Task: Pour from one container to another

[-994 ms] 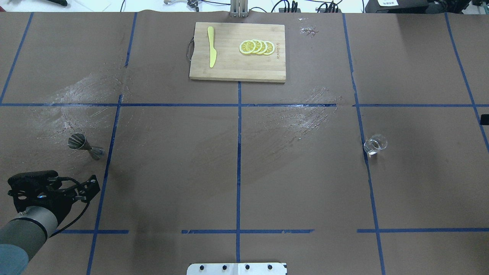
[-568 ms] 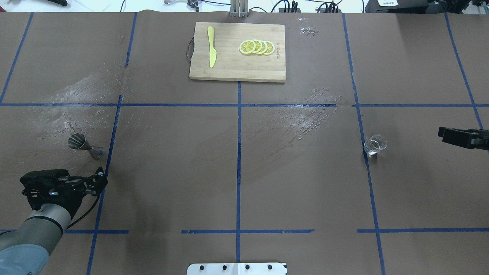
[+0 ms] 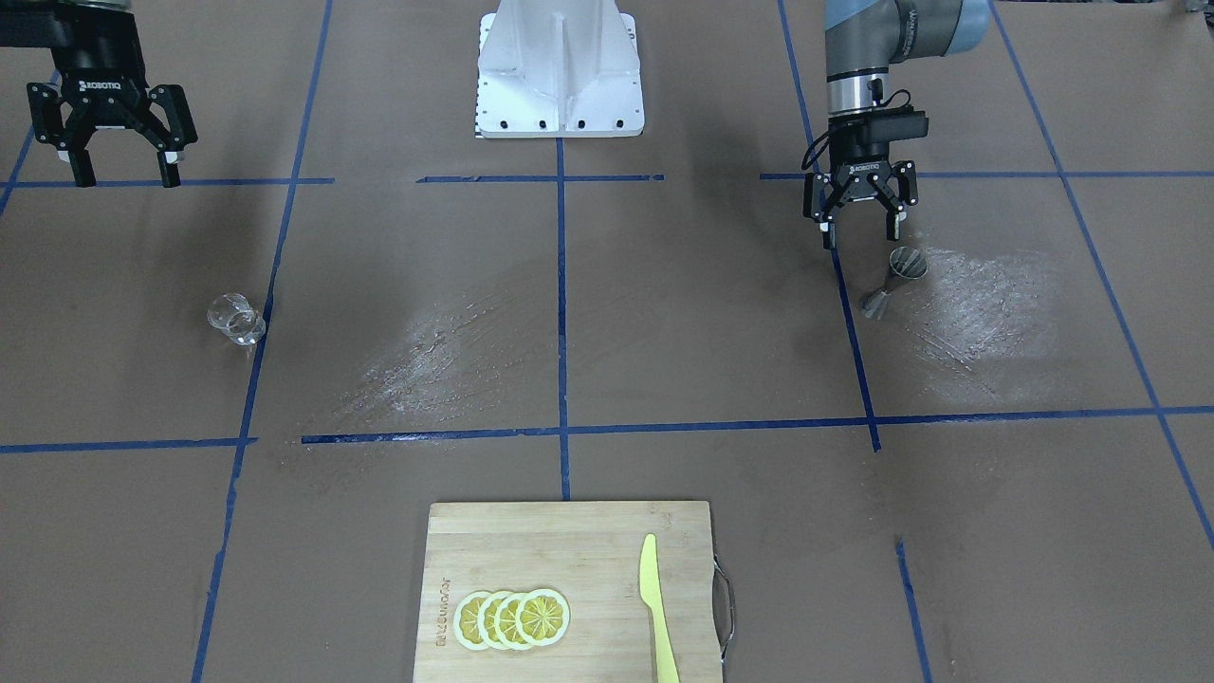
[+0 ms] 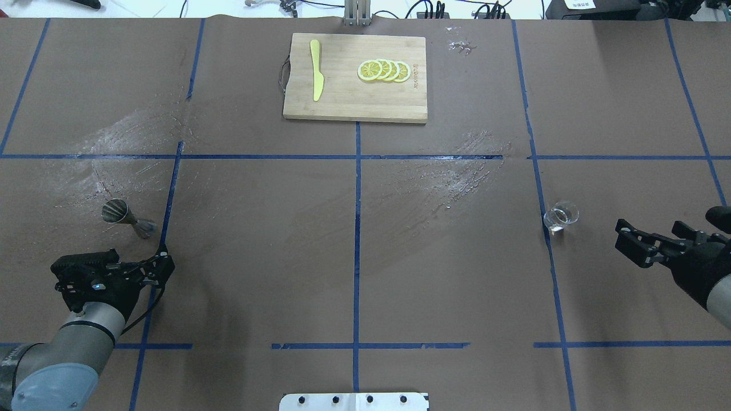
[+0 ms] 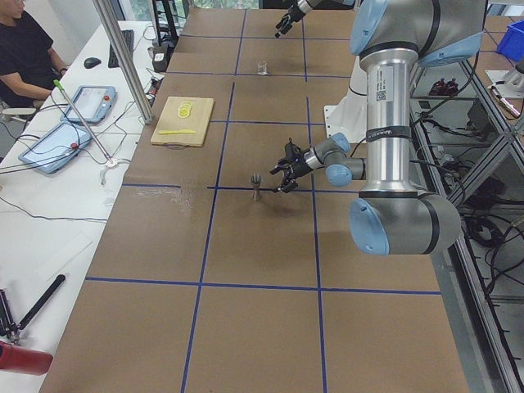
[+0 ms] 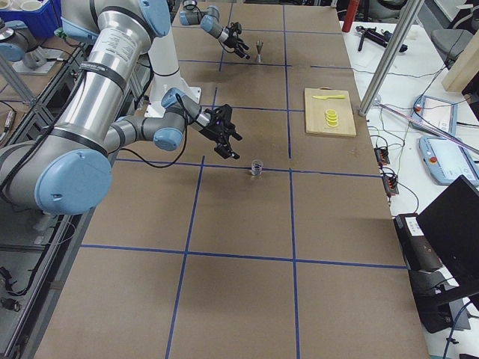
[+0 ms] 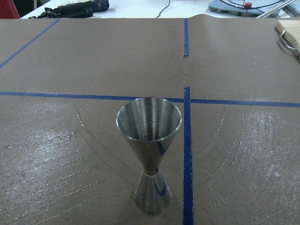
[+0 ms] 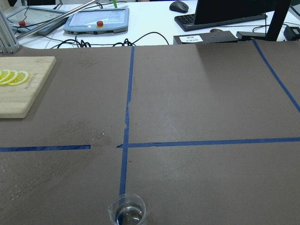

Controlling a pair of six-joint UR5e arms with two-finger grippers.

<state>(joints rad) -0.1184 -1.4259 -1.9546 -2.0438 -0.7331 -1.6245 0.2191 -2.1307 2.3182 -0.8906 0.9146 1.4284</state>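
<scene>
The clear glass tumbler [image 4: 561,217] stands upright on the table's right side, on a blue tape line; it also shows low in the right wrist view [image 8: 126,211]. My right gripper [image 4: 625,240] is open and hovers right of the tumbler, apart from it [image 3: 126,178]. The steel jigger [image 4: 127,218] stands upright on the left side and fills the left wrist view [image 7: 150,150]. Just in front of the jigger, my left gripper [image 4: 160,265] hangs open and touches nothing [image 3: 858,232].
A wooden cutting board [image 4: 354,103] lies at the far middle with lemon slices [image 4: 384,70] and a yellow knife [image 4: 316,69] on it. Shiny wet smears [image 4: 451,177] mark the brown paper. The robot's base plate [image 4: 354,401] is at the near edge.
My right gripper came in from the right edge and moved toward the tumbler. My left gripper moved forward and right, closer to the jigger. Both vessels stayed put.
</scene>
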